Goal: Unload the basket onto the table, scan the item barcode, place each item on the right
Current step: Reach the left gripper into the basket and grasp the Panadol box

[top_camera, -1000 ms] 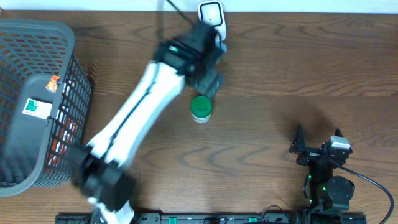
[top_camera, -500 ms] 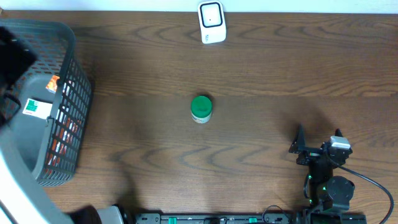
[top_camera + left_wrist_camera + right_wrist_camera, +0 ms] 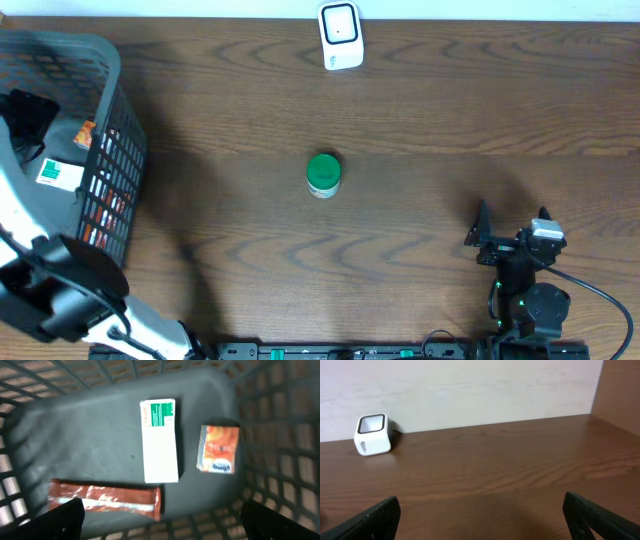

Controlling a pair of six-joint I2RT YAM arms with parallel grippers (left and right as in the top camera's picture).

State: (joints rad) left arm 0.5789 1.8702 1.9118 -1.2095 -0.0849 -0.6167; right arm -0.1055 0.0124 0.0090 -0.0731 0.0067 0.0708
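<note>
1. Plainly, the left gripper hangs over the basket at the table's left end. Its jaws are spread wide and hold nothing.
2. Three items lie flat on the basket floor below it: a white and green box, an orange packet just right of the box, and a red bar near the lower left.
3. The box lies almost straight under the gripper, a little ahead of the fingertips in the wrist view. Its long axis runs up and down in that view, across the line between the two fingers. The jaws therefore already face its narrow width, and I judge a straight descent would suit it.
4. The bar's long axis runs along the finger line instead, so the wrist would probably have to turn to take it.
5. No barcode shows on any upward face.
6. The scanner sits at the far edge, mid-table and well apart from the basket. A green-lidded jar stands upright on the table in front of it.
7. The right gripper sits parked near the front right corner, jaws wide and empty. It is far from the basket, so the left arm is much the nearer one for the pick.
</note>
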